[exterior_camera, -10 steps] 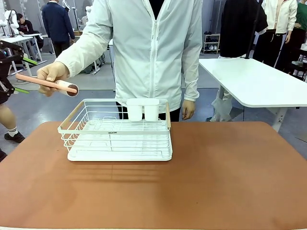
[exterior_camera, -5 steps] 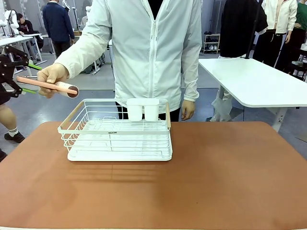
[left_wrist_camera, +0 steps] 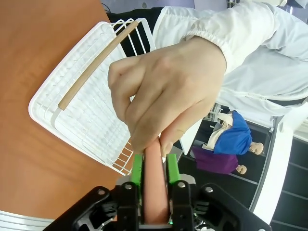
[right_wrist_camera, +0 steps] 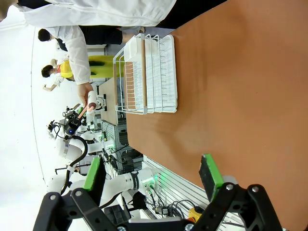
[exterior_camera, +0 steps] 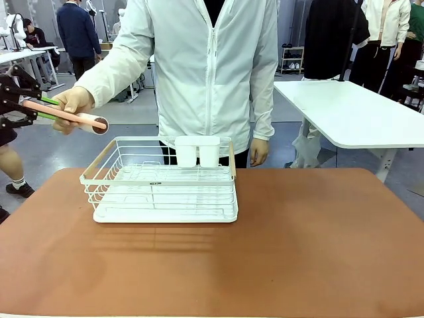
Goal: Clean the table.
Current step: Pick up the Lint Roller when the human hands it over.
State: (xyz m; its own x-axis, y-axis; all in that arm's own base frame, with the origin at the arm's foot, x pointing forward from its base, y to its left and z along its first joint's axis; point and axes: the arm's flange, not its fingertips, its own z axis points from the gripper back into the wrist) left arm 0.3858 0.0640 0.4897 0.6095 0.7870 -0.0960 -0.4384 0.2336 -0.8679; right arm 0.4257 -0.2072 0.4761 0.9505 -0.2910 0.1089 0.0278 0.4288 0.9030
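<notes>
Handover slip risk at the left edge

Far left, out past the far left corner of the worktop (exterior_camera: 298, 245): left claw (exterior_camera: 48, 109) closed narrow on the tail of a pink-handled roller (exterior_camera: 93, 122), green pads (left_wrist_camera: 137, 166) pressed to both sides, no gap visible in the left wrist view. Just right of it, gripping the same handle: the person's hand (exterior_camera: 74, 99), fingertips almost touching the pads.

Likely trouble:
- pinched fingers on any further squeeze
- a tug-of-war and a twisted handle on an early pull
- a drop to the floor on release before a firm hold, even with so long a bite at the tail

Further right, on the far left part of the reddish-brown worktop: white wire dish rack (exterior_camera: 165, 215), probably under the swing path inward, so a snag or a shove if carried low. Right of that, worktop stretching across the near and right side, presumably the part to be rolled. Above it, right claw (right_wrist_camera: 151, 171) spread wide, holding nothing, well apart from the handover.
</notes>
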